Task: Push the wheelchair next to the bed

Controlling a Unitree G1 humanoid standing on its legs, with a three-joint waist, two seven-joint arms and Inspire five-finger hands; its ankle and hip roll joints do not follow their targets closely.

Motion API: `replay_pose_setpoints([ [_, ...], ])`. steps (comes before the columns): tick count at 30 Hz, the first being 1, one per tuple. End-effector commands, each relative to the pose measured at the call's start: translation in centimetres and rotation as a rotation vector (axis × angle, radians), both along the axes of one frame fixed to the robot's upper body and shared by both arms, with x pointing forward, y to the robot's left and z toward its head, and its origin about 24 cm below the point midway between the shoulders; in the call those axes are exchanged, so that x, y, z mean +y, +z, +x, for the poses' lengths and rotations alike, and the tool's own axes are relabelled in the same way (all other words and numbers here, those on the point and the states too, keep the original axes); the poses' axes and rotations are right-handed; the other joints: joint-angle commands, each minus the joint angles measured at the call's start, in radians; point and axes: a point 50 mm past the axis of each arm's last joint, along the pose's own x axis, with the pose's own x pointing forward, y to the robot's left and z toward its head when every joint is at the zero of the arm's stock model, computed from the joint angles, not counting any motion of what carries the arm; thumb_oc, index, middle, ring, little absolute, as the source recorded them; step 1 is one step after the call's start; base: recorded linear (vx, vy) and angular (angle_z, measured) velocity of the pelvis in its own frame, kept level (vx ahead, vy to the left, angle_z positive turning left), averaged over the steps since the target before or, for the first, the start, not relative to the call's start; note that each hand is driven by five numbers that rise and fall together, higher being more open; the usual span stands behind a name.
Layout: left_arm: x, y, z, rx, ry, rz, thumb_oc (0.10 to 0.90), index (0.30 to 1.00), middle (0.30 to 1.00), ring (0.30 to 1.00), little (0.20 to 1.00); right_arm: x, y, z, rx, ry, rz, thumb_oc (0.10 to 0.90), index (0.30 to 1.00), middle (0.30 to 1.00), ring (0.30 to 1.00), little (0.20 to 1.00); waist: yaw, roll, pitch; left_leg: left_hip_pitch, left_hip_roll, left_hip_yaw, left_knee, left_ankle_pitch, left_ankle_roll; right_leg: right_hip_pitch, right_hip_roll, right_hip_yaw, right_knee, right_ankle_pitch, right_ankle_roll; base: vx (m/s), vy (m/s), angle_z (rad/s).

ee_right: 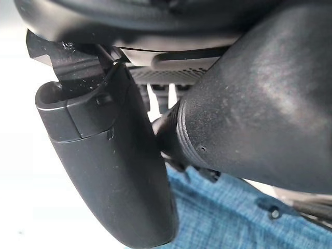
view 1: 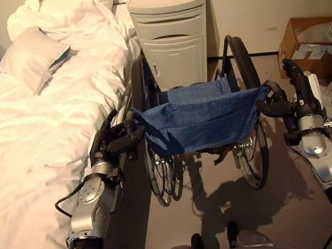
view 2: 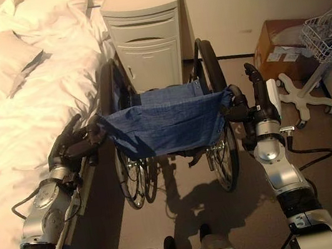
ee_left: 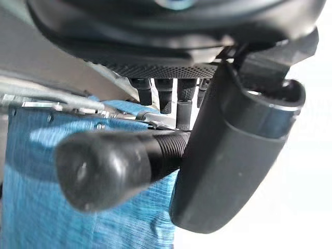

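At both black rubber push handles (ee_left: 114, 166), the left hand (view 1: 111, 144) and right hand (view 1: 289, 102) have fingers open, not curled around them. The blue-fabric folding wheelchair (view 1: 200, 119) stands just beside the white-sheeted bed (view 1: 23, 141); push evenly, so the wheel near the bed does not catch the sheet.

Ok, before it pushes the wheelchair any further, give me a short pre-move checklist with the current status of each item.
1. Left hand curled round the left push handle: not ok, its fingers are open.
2. Right hand curled round the right push handle: not ok, its fingers are open.
3. Wheelchair alongside the bed: ok, its left wheel sits close beside the mattress edge.
4. Room ahead: not ok, the white cabinet stands directly in front.
5. Wheels touching the bed frame: cannot tell.
6. Cardboard box out of the path: ok, off to the right.
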Motion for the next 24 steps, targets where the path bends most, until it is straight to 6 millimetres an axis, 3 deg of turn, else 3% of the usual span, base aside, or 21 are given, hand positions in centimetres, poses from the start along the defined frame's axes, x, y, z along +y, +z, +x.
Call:
replay_pose_setpoints([
  [1, 2.9, 11.2, 0.3, -0.639, 0.138, -0.102, 0.800, 0.900, 0.900, 0.900, 0.900, -0.4, 3.2, 1.7, -0.119, -0.009, -0.009, 0.800, 0.900, 0.900, 0.900, 0.900, 0.052, -0.050, -0.088, -0.016, -0.041, 0.061, 0.062, -0.109, -0.014, 0.024, -0.027, 0.018, 0.083, -0.095, 0.034, 0.00, 0.000, 0.00],
  [7, 3.4, 11.0, -0.4, -0.735, 0.273, -0.351, 0.800, 0.900, 0.900, 0.900, 0.900, -0.5, 3.5, 1.8, -0.134, -0.022, -0.008, 0.800, 0.900, 0.900, 0.900, 0.900, 0.052, -0.058, -0.089, -0.011, -0.041, 0.059, 0.060, -0.108, -0.016, 0.029, -0.027, 0.017, 0.081, -0.096, 0.032, 0.00, 0.000, 0.00],
  [17, 5.4, 11.5, -2.3, -0.878, 0.615, -0.518, 0.800, 0.900, 0.900, 0.900, 0.900, -0.7, 4.0, 1.7, -0.173, -0.011, 0.127, 0.800, 0.900, 0.900, 0.900, 0.900, 0.046, -0.071, -0.096, -0.005, -0.040, 0.057, 0.054, -0.105, -0.022, 0.041, -0.024, 0.017, 0.068, -0.095, 0.029, 0.00, -0.002, 0.03],
  [24, 8.2, 9.6, -4.5, -0.947, 0.882, -0.743, 0.800, 0.900, 0.900, 0.900, 0.900, -1.9, 4.2, 0.5, -0.225, 0.017, 0.242, 0.800, 0.900, 0.900, 0.900, 0.900, 0.034, -0.078, -0.103, -0.001, -0.041, 0.053, 0.045, -0.100, -0.026, 0.046, -0.019, 0.021, 0.058, -0.094, 0.028, 0.00, -0.002, 0.02],
])
